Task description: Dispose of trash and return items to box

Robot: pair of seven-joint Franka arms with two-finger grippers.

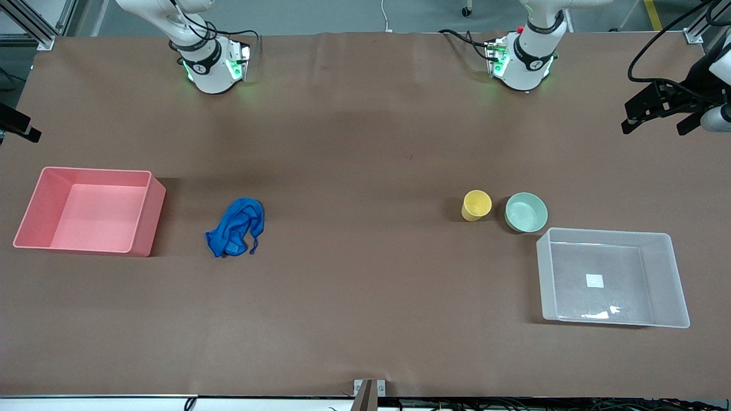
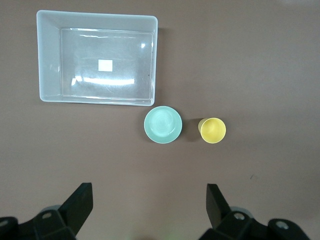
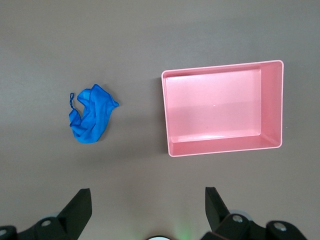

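Observation:
The trash, a crumpled blue rag (image 1: 235, 227) (image 3: 91, 114), lies on the brown table toward the right arm's end, beside the pink bin. The items, a yellow cup (image 1: 476, 205) (image 2: 212, 130) and a mint-green bowl (image 1: 526, 212) (image 2: 162, 124), stand side by side toward the left arm's end. The clear box (image 1: 662, 279) (image 2: 47, 60), with a white sticker on its floor, sits just nearer the camera than the bowl. My left gripper (image 2: 148, 200) hangs open high over bare table by the cup and bowl. My right gripper (image 3: 148, 202) hangs open high over bare table by the rag and bin. Both hold nothing.
A pink rectangular bin (image 1: 145, 217) (image 3: 172, 115) stands near the table edge at the right arm's end. Black equipment (image 1: 662, 105) juts in over the edge at the left arm's end. Both arm bases (image 1: 211, 63) (image 1: 522, 60) stand along the edge farthest from the camera.

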